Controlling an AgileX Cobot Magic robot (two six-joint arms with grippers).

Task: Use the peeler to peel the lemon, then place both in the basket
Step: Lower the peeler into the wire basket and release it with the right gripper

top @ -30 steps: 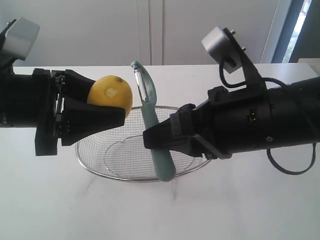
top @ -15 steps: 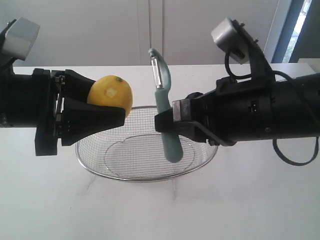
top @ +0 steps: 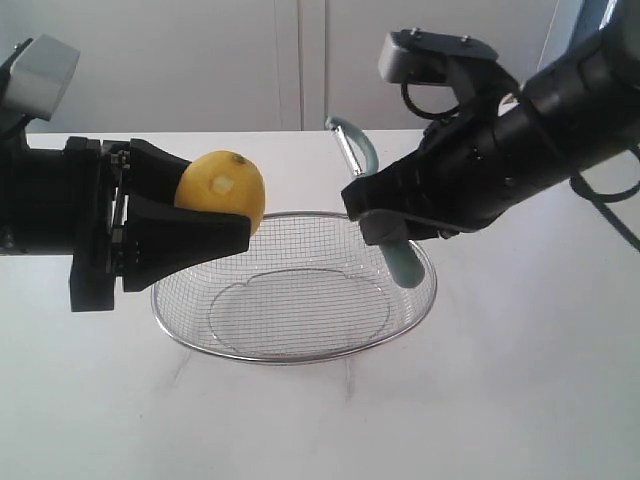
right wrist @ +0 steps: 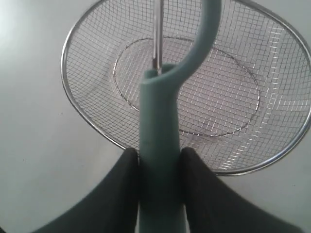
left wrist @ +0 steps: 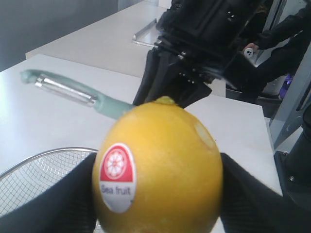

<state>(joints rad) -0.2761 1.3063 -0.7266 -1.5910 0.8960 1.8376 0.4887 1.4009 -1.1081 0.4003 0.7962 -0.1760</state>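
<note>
My left gripper (top: 215, 215) is shut on the yellow lemon (top: 221, 190), held in the air over the left rim of the wire basket (top: 180, 335). The lemon (left wrist: 158, 162) carries a red and white sticker and a small pale peeled patch. My right gripper (top: 385, 228) is shut on the teal peeler (top: 358, 146), above the basket's right side. The peeler's head points up and away; its handle end (top: 405, 268) sticks out below the fingers. In the right wrist view the peeler handle (right wrist: 159, 145) sits clamped between both fingers (right wrist: 121, 184), with the basket (right wrist: 77, 109) beneath.
The basket stands on a white table (top: 500, 400). A white wall with a vertical seam (top: 300, 60) lies behind. In the left wrist view my right arm shows beyond the lemon.
The right arm has swung back and to the right and turned, tilting the peeler from upright to slanted with its head further back. The left gripper and lemon have stayed still.
</note>
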